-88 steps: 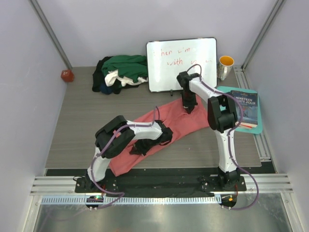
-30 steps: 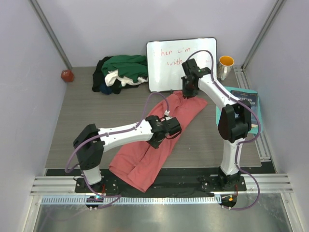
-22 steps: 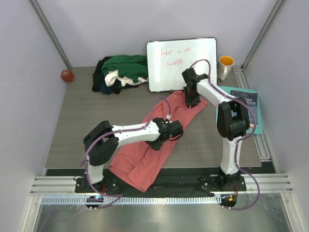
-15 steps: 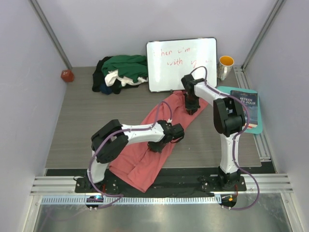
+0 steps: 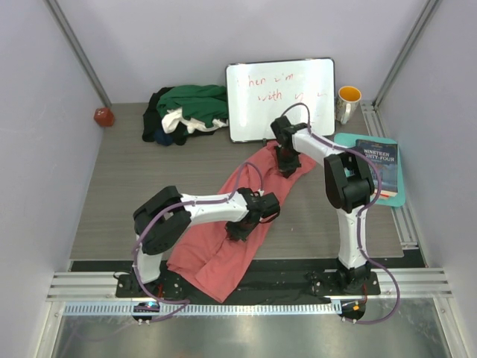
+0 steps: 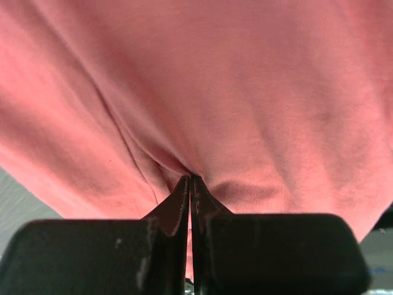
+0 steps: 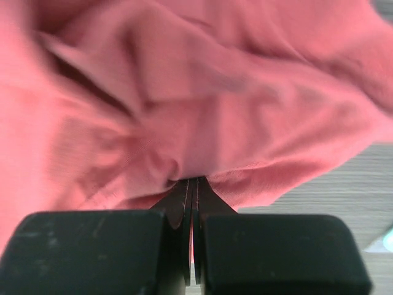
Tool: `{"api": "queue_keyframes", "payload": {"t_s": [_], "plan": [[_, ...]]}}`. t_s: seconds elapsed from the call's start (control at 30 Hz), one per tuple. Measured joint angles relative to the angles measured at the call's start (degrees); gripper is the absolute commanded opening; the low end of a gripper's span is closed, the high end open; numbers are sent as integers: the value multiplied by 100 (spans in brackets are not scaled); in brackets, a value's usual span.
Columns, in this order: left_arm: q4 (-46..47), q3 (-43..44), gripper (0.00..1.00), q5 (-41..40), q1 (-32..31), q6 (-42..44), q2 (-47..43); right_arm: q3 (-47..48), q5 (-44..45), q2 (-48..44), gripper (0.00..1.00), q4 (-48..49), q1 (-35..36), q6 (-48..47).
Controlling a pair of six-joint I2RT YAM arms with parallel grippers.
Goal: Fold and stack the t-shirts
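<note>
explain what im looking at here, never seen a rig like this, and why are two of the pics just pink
These are two robot arms bolted to a table, each ending in a two-finger gripper. The wide picture comes from a camera above and behind them. The two pink close-ups come from cameras on the wrists, right up against the cloth. Both the left gripper and the right gripper are shut, each pinching a fold of the salmon-pink t-shirt spread across the table. At the back and sides lie a heap of more t-shirts, a whiteboard, a mug, a book and a small red object.
</note>
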Motion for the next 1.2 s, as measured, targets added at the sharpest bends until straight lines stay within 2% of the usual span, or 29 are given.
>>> {"api": "queue_keyframes", "payload": {"t_s": [0.33, 0.67, 0.87, 1.2], "plan": [[-138, -61, 0, 494, -588, 48, -48, 938, -654, 579, 1, -35, 859, -24], [-120, -59, 0, 940, -686, 46, -278, 2035, -1515, 1270, 1, -61, 1215, -50], [-57, -59, 0, 931, -688, 42, -297, 2732, -1974, 1705, 2, -76, 1248, -153], [-90, 332, 0, 485, -595, -133, -96, 3536, -2361, 2197, 10, -81, 1270, -411]]}}
